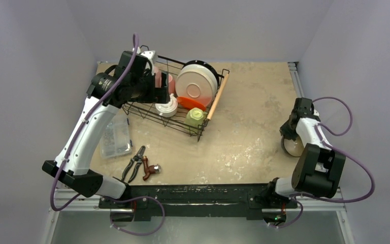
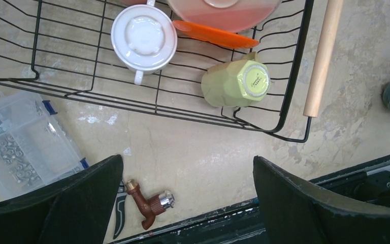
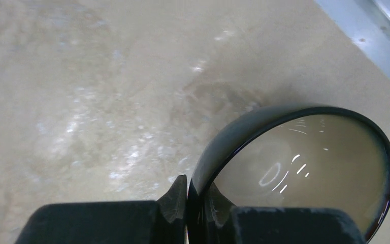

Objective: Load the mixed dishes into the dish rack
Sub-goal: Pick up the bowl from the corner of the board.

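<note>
1. Mottled beige tabletop [image 1: 254, 124], with bare space mid-right.
2. At left, black left gripper [image 2: 188, 173] spread wide, empty, poised above the black wire dish rack [image 1: 162, 121], presumably free for another dish.
3. Inside the rack: white ceramic mug [image 2: 143, 35] upturned to drain, yellow-green mug [image 2: 236, 81] tipped over, glossy red plate [image 2: 213, 34] on edge.
4. Far right, well apart from the rack: right gripper [image 3: 195, 195] pinched on the rim of the small dark glossy bowl [image 3: 304, 162], likely for lifting.

The dish rack [image 2: 294, 66] is black wire with a pale wood handle [image 2: 322, 56]. Inside are a white mug [image 2: 143, 36], a yellow-green mug [image 2: 233, 81], a glossy orange-red plate [image 2: 213, 34], a cream plate [image 1: 196, 84] and a pink mug [image 1: 170, 84]. The bowl [image 3: 304, 162] is dark outside and glossy beige inside. The counter [image 1: 254, 101] is mottled beige. The clear box [image 2: 20, 142] has blue latches [image 2: 49, 107].
</note>
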